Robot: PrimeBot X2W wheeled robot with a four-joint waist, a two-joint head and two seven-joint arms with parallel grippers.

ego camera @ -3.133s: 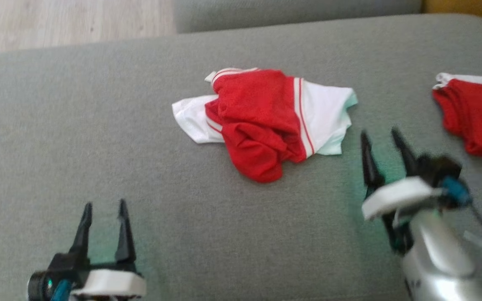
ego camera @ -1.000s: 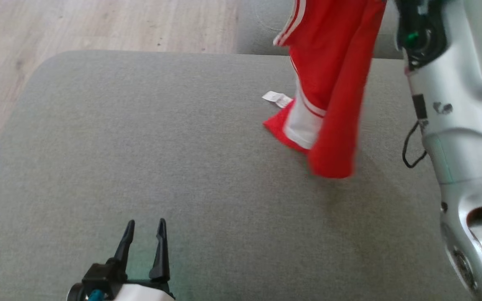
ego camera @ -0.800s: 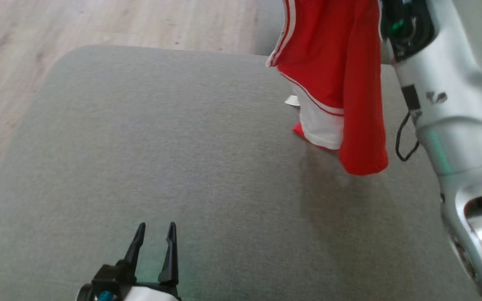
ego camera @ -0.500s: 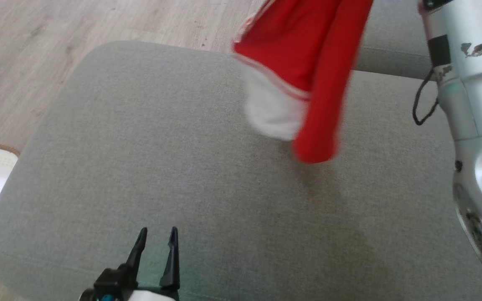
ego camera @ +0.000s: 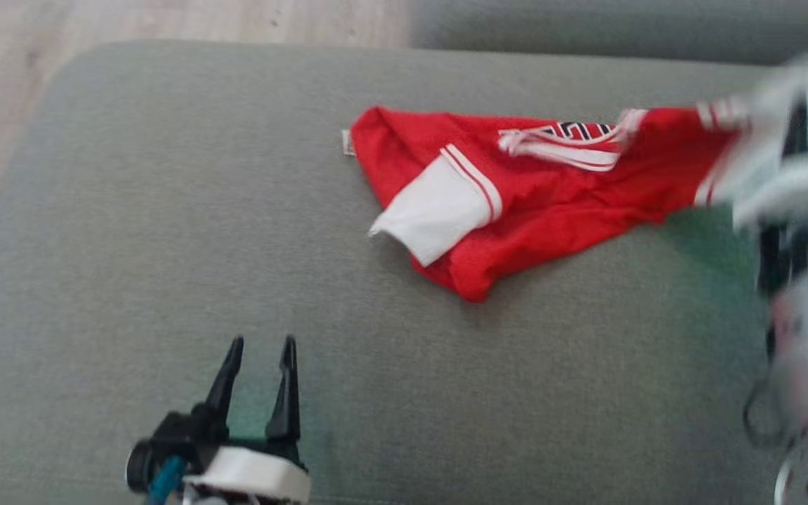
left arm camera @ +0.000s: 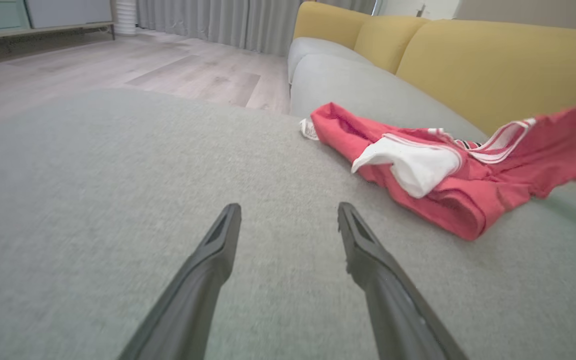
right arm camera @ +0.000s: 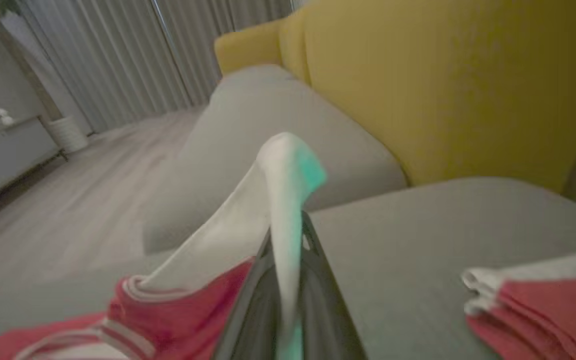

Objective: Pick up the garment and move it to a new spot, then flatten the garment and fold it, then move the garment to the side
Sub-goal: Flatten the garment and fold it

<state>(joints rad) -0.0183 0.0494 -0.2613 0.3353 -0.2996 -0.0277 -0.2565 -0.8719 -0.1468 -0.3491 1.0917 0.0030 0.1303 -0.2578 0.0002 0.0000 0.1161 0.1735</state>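
Garment (ego camera: 530,210): red, white sleeve and stripes, crumpled, stretched across the grey cushion (ego camera: 165,210), its right end held off the surface. Right gripper (right arm camera: 286,240) clamped on that white edge. Left gripper (ego camera: 261,344) spread, empty.

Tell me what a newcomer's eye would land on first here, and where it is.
The crumpled red and white sports garment grabs attention first, stretched across the grey fabric cushion, its right end held up by the right gripper, shut on a white edge. Next comes the mustard yellow sofa backrest behind the cushion, then the open left gripper at the near left, apart from the cloth.
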